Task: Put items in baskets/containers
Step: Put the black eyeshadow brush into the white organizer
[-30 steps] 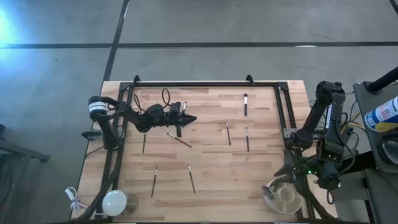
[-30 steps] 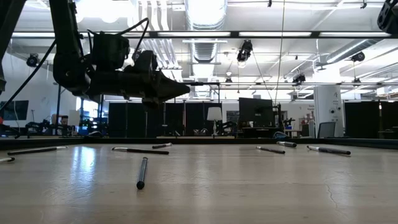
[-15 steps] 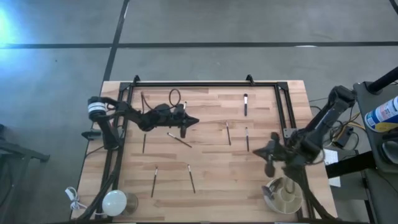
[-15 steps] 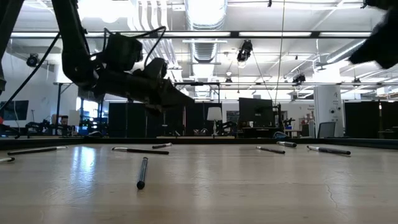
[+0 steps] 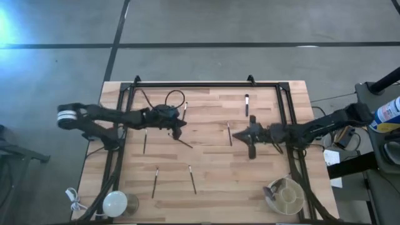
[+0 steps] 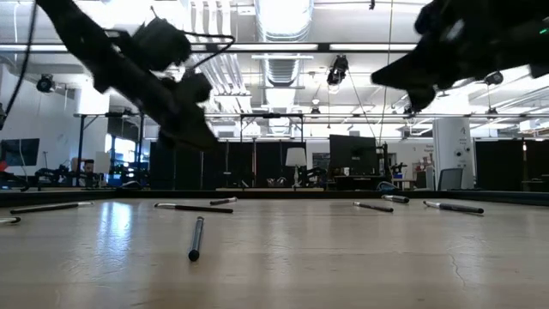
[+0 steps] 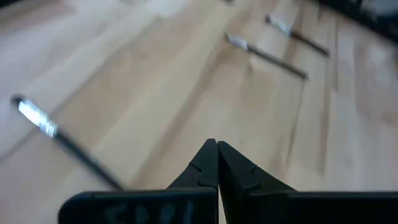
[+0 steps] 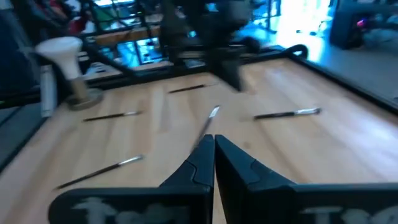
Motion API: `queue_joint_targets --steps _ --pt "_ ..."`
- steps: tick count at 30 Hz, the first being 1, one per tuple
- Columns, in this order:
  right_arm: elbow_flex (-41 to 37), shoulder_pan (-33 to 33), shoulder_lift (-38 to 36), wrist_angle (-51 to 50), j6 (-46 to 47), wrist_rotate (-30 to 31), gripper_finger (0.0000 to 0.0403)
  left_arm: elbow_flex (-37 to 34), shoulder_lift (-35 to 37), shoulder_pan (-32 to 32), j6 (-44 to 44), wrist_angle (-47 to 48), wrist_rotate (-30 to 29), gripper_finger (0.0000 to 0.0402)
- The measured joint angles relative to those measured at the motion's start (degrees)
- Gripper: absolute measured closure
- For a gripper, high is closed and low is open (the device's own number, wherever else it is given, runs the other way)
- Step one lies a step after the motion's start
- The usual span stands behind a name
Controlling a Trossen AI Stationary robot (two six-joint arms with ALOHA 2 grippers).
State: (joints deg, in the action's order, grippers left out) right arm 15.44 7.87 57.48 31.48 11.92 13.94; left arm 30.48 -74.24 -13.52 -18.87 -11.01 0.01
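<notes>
Lying Scattered: Brushes and One Tub

Eight brushes (image 5: pixel 247 104) show on the counter (image 5: pixel 212 175), mostly lengthwise front to back, one near the left gripper (image 5: pixel 177 129) slanted. The single tub (image 5: pixel 285 195) sits at the right front corner. Both arms stretch inward, above the table, the left one sloping down; right gripper (image 5: pixel 250 141) and left both have empty, closed jaws.

One camera looks straight down on the whole tabletop (image 5: pixel 206 162). One sits low at its edge, looking across into the room. Two ride the arms, close above the wood. All see the tabletop.
</notes>
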Motion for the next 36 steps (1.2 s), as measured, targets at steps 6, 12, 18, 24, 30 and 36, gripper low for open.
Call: queue_joint_targets --steps 6,12,18,24,30,36 --pt "3.44 -9.30 6.17 1.10 -1.71 -3.75 0.0394 2.28 9.02 8.93 -12.60 22.64 -5.06 0.0396" --pt "9.66 -12.15 12.73 1.04 -5.61 -3.78 0.0394 11.14 8.96 20.16 -30.11 47.11 -12.15 0.0356" --pt "12.57 -12.02 18.59 1.10 -9.04 -4.10 0.0394 18.46 2.91 30.46 -53.27 58.80 -10.74 0.0312" --pt "13.37 -13.53 21.62 0.99 -11.23 -3.93 0.0394 21.34 -5.00 36.75 -73.23 62.64 -5.79 0.0292" --pt "12.93 -13.50 21.83 1.00 -12.58 -4.01 0.0394 21.00 -9.63 40.35 -86.55 62.33 -4.86 0.0289" --pt "12.25 -13.57 20.91 1.11 -12.59 -3.96 0.0394 21.40 -12.02 42.30 -92.34 60.52 -3.42 0.0289"
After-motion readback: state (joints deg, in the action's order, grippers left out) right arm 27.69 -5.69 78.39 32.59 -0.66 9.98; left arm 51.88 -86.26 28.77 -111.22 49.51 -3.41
